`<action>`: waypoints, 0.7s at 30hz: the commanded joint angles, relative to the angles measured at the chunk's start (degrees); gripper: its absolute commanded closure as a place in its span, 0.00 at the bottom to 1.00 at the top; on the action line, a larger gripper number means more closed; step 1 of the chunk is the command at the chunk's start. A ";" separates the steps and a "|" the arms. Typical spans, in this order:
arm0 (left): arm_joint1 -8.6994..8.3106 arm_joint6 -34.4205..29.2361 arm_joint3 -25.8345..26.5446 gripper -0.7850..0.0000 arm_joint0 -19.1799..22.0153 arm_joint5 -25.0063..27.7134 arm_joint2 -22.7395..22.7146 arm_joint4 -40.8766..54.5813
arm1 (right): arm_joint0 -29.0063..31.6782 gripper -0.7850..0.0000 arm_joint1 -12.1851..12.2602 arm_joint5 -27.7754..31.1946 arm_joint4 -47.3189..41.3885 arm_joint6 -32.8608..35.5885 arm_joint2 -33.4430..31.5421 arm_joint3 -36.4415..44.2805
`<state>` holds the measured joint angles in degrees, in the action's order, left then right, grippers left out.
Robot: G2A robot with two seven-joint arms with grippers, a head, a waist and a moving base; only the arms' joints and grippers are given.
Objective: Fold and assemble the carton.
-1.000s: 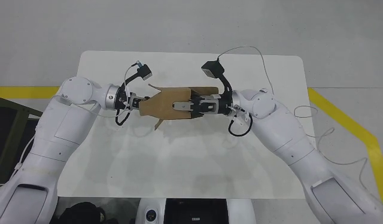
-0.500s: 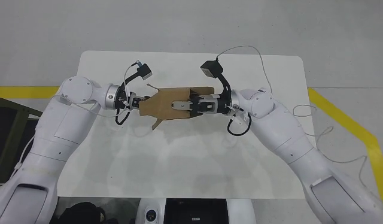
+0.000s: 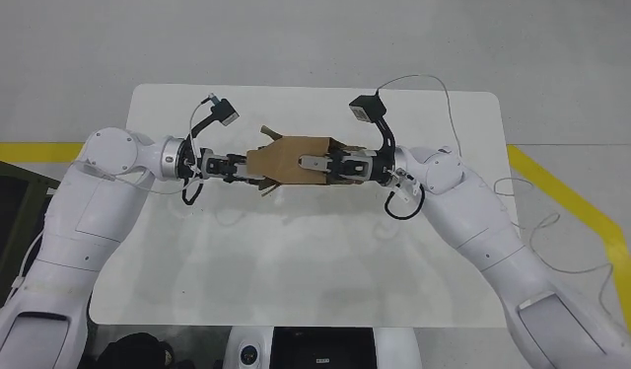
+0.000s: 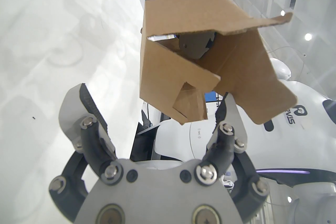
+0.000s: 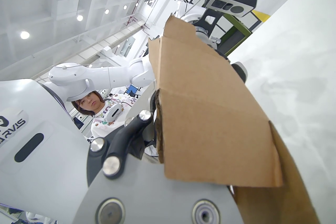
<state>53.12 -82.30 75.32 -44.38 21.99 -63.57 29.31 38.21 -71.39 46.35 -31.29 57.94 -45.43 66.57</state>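
Right claw (image 3: 308, 162) clamps the carton's (image 3: 276, 158) far end, holding it above the desk (image 3: 296, 270) so its loose flaps face the left claw (image 4: 156, 91), spread wide just short of them.

The carton (image 3: 291, 159) is plain brown corrugated cardboard, opened into a squarish tube. It sits clear of the tabletop over its middle, somewhat nearer the far edge, with its length parallel to that edge. The end toward the left edge gapes open, its end flaps (image 4: 189, 104) splayed and unfolded.
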 commanded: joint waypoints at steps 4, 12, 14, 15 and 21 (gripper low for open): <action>-0.46 1.57 0.14 0.00 -0.67 1.56 -1.05 -1.24 | 0.32 1.00 0.25 0.04 -0.05 -0.04 -0.77 0.13; -1.51 2.73 -2.07 0.00 -2.15 2.72 -3.69 -3.04 | 1.33 1.00 0.97 0.03 0.16 -0.03 -2.46 1.42; -1.55 2.75 -2.67 0.00 -2.34 2.73 -3.55 -3.40 | 1.53 1.00 1.06 -0.05 0.15 0.04 -2.66 2.01; -1.51 2.64 -2.69 0.00 -2.36 2.63 -3.24 -3.58 | 1.62 1.00 1.07 -0.12 0.14 0.12 -2.64 2.35; -1.02 2.12 -2.18 0.00 -1.42 2.09 -0.73 -4.83 | 1.54 1.00 0.74 -0.54 -0.41 0.54 -1.60 3.15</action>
<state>51.99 -80.19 73.16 -46.02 24.09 -64.72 24.45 39.84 -70.55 45.86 -31.56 58.41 -47.30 69.73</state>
